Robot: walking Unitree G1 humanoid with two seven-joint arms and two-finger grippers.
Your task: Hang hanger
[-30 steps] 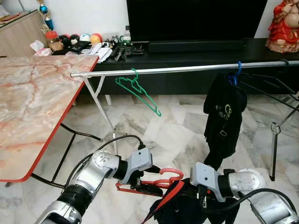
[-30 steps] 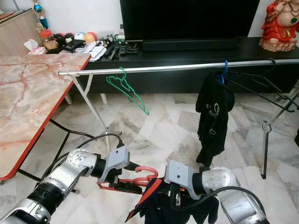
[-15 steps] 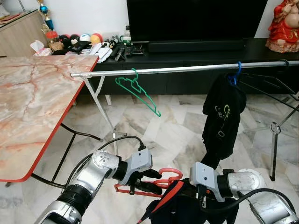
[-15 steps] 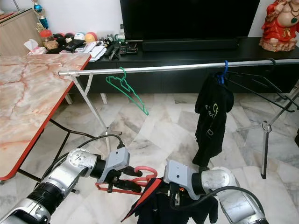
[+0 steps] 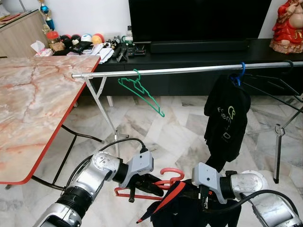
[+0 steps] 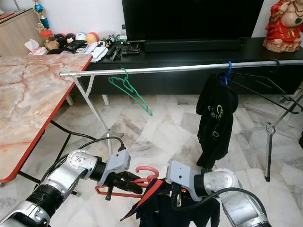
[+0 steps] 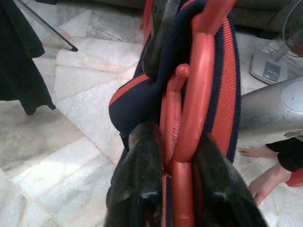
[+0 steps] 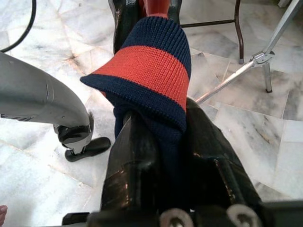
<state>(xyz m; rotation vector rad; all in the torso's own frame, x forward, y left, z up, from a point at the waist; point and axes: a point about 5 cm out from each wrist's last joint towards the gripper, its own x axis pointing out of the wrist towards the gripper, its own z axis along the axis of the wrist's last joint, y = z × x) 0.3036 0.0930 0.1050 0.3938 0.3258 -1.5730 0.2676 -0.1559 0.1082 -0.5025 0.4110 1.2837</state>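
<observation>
A red hanger (image 5: 163, 179) is low in front of me, its hook pointing up, with my left gripper (image 5: 144, 183) shut on its neck; the left wrist view shows both fingers (image 7: 142, 175) pressed against the red plastic (image 7: 182, 142). A navy garment with a red stripe (image 5: 173, 196) hangs around the hanger. My right gripper (image 5: 201, 201) is shut on that cloth (image 8: 147, 71). The silver rail (image 5: 189, 70) runs across at mid height above the floor, well beyond both grippers.
A green hanger (image 5: 142, 92) hangs on the rail's left part, and a black garment on a blue hanger (image 5: 227, 118) on its right part. A marble table (image 5: 33, 99) stands to the left. A black TV bench (image 5: 199, 52) lies behind. A person's bare feet (image 7: 265, 179) are nearby.
My left gripper has turned the red hanger a little. The red-striped edge of the garment has slid to the left.
</observation>
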